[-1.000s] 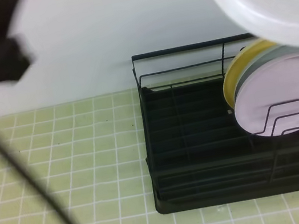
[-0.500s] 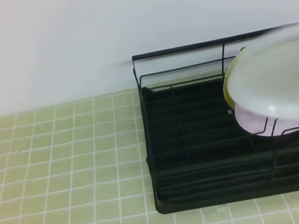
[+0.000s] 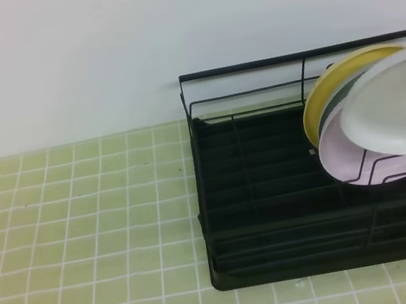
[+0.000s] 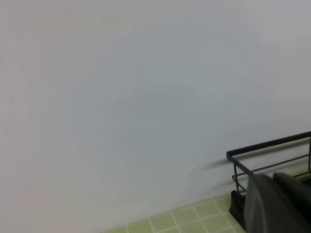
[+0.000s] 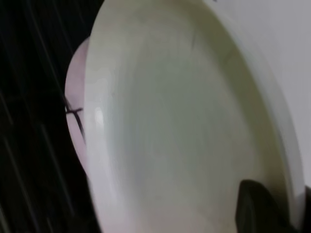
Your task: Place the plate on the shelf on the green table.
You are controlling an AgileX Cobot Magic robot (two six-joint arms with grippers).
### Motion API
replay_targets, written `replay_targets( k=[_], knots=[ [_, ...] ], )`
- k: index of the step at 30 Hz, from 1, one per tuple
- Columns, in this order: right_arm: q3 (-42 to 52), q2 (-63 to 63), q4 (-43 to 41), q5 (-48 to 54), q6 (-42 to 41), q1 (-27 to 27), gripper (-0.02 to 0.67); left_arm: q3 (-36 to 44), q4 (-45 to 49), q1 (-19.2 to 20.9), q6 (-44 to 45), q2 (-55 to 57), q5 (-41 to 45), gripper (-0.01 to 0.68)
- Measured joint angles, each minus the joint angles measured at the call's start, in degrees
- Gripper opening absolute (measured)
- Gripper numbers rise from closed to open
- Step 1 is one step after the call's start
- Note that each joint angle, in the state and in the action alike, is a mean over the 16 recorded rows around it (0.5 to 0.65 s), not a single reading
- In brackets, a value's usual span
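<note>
A plain white wall backs the green tiled worktop (image 3: 85, 243). The white plate (image 3: 399, 105), gripped at its rim by the right pincer (image 5: 269, 208), has dropped from above to the rack (image 3: 276, 210), overlapping the pink plate (image 3: 338, 159); slotting remains. The left pincer (image 4: 277, 204) is closed, empty.

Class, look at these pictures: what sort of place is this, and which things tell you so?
Probably a mock kitchen counter: a black wire dish rack holding yellow and pale pink plates, a light green tiled surface, and a plain white round plate above the rack.
</note>
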Motion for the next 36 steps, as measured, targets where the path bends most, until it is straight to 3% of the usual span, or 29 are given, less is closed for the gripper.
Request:
replay_targets(
  k=[7,28,36],
  knots=[
    [-2.33,5.48,-3.77,-1.12,-2.10,0.00,0.077,0.36,0.00,0.00,-1.69,0.00,0.03,0.000],
    [-2.78,7.47,-3.03,-5.23,-9.54,0.09,0.076,0.36,0.00,0.15,-2.54,-0.01,-0.07,0.000],
    [-2.71,7.59,-2.49,-3.98,-10.15,0.10,0.076,0.36,0.00,4.37,-2.48,-0.25,0.05,0.000]
  ],
)
